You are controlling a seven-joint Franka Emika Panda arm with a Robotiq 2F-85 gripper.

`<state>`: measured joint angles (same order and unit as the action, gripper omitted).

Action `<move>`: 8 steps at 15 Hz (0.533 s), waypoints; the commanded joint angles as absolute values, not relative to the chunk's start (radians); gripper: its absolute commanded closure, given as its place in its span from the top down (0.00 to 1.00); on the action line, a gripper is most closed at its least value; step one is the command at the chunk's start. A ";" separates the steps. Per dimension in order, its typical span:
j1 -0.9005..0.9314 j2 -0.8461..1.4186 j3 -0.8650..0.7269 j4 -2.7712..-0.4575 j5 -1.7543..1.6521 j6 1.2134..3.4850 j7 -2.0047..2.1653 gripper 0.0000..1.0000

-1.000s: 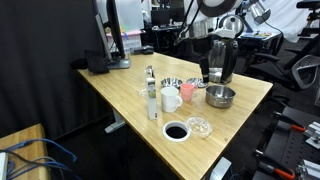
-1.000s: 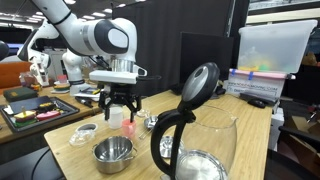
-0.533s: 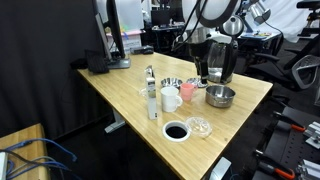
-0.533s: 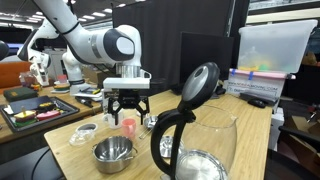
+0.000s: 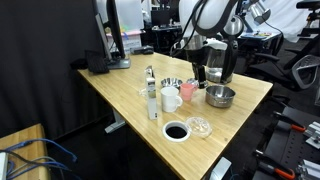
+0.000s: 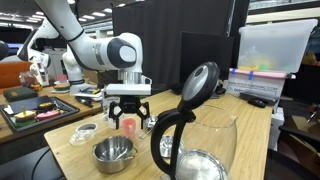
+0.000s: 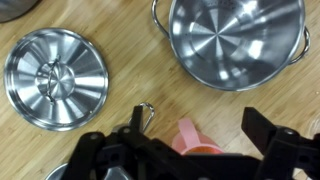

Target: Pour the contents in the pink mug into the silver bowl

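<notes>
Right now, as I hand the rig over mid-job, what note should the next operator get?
The gripper holds nothing; its jaws are open, just above the pink mug. The wrist view shows the mug between the jaws.
The pink mug stands upright on the table, beside the white mug.
The silver bowl sits upright on the table, next to the pink mug.
Done: the approach and lining up over the mug.
Left: lower, close on the mug, lift, carry it over the bowl, tilt to pour.
What the mug holds cannot be seen.
</notes>
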<state>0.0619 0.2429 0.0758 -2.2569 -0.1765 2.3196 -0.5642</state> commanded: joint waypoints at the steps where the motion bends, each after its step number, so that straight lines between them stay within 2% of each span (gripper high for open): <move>1: 0.049 0.243 0.089 -2.255 -0.180 2.317 -0.561 1.00; 8: 0.042 0.242 0.101 -2.258 -0.159 2.315 -0.600 1.00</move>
<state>0.0619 0.2461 0.0802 -2.2579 -0.1756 2.3185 -0.5651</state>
